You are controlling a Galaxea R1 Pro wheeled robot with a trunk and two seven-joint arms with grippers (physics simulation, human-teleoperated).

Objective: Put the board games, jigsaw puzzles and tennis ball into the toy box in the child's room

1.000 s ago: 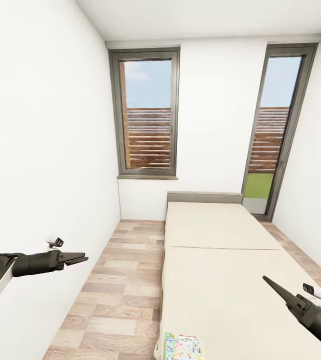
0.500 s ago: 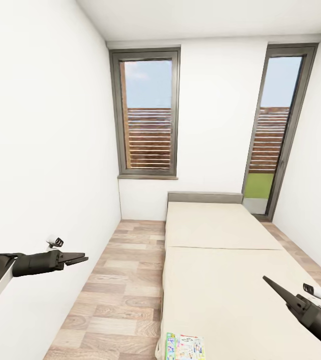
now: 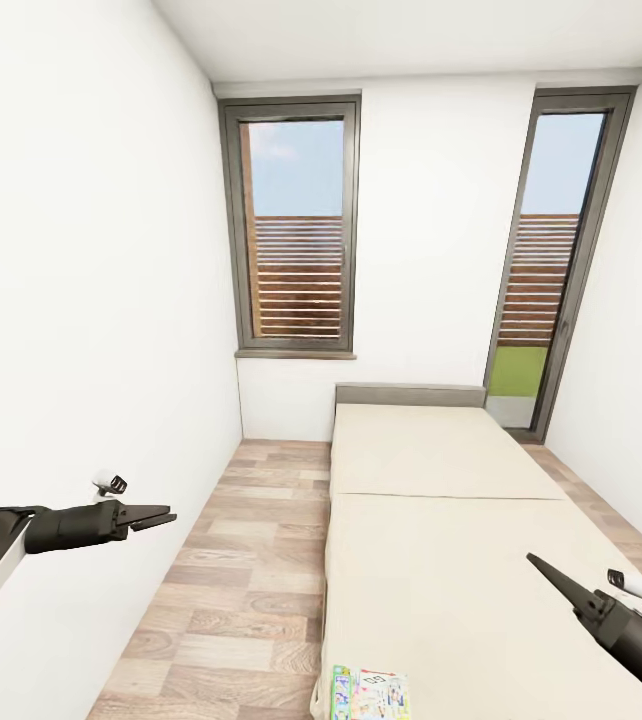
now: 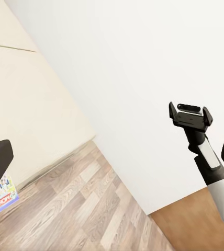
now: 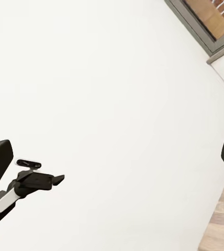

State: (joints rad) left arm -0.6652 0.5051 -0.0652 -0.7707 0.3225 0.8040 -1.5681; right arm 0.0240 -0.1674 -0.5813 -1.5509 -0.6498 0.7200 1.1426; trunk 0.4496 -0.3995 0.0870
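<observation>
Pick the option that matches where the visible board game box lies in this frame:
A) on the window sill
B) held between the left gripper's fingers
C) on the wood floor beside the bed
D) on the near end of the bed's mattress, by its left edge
D: in the head view the board game box lies flat on the cream mattress of the bed, at its near end, apart from both grippers.

We are seeing a matt cream cloth mattress on the bed (image 3: 441,560), glossy printed cardboard on the board games (image 3: 369,693), wood-plank floor (image 3: 231,590), and matt white walls (image 3: 91,300).
</observation>
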